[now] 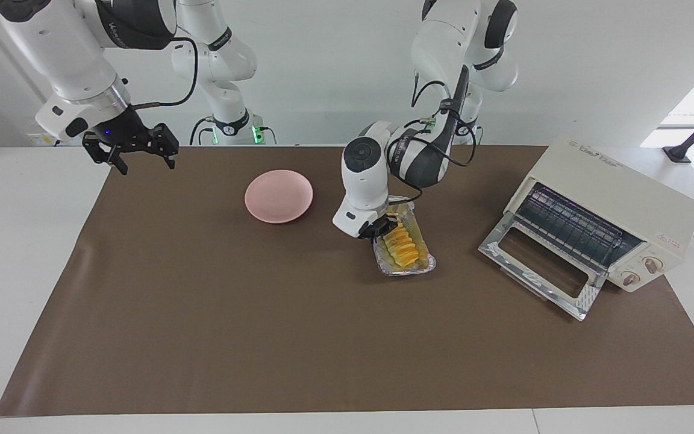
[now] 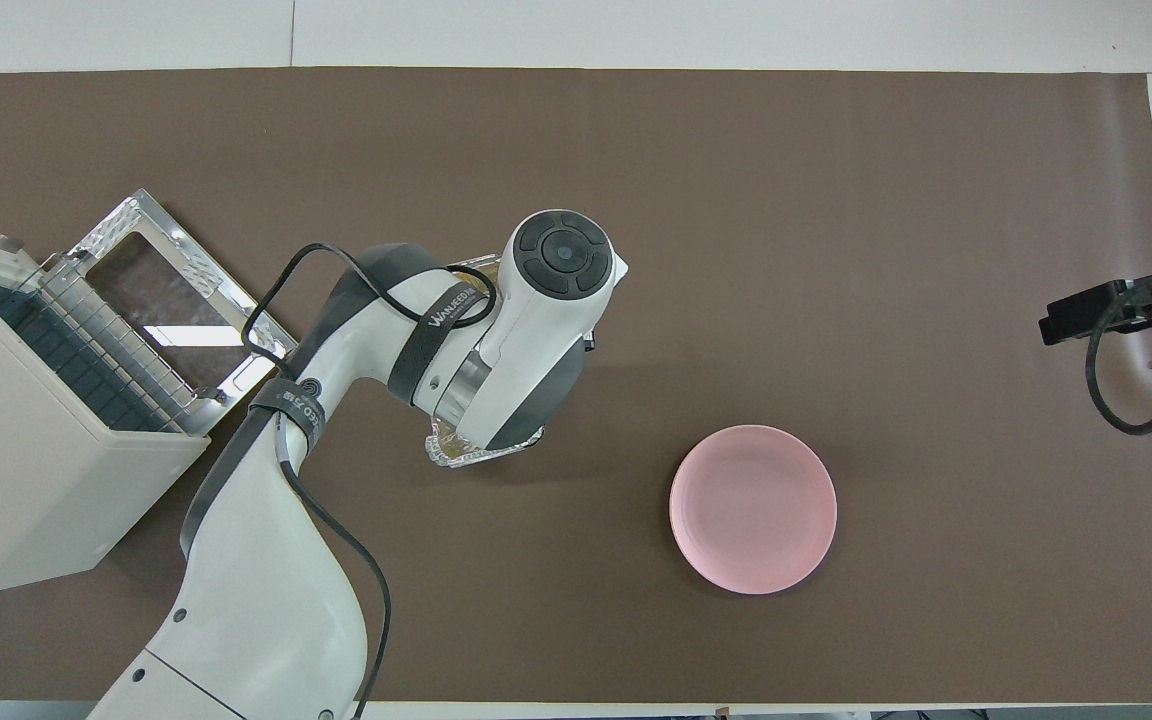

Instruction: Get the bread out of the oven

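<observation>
The golden ridged bread point(image 1: 401, 244) lies in a crinkled foil tray point(image 1: 423, 264) on the brown mat, between the pink plate and the oven; whether the tray rests on the mat or hangs just above it I cannot tell. My left gripper point(image 1: 377, 229) is shut on the tray's rim at the end toward the plate. From overhead, the left wrist covers the bread, and only parts of both ends of the foil tray point(image 2: 466, 458) show. The cream oven point(image 1: 618, 199) stands with its glass door point(image 1: 540, 265) dropped open and its rack bare. My right gripper point(image 1: 133, 150) waits open.
A round pink plate point(image 1: 279, 196) sits on the mat toward the right arm's end, seen from overhead as the pink plate point(image 2: 753, 508). The oven point(image 2: 36, 480) fills the left arm's end. The right gripper point(image 2: 1096, 310) hangs over the mat's edge.
</observation>
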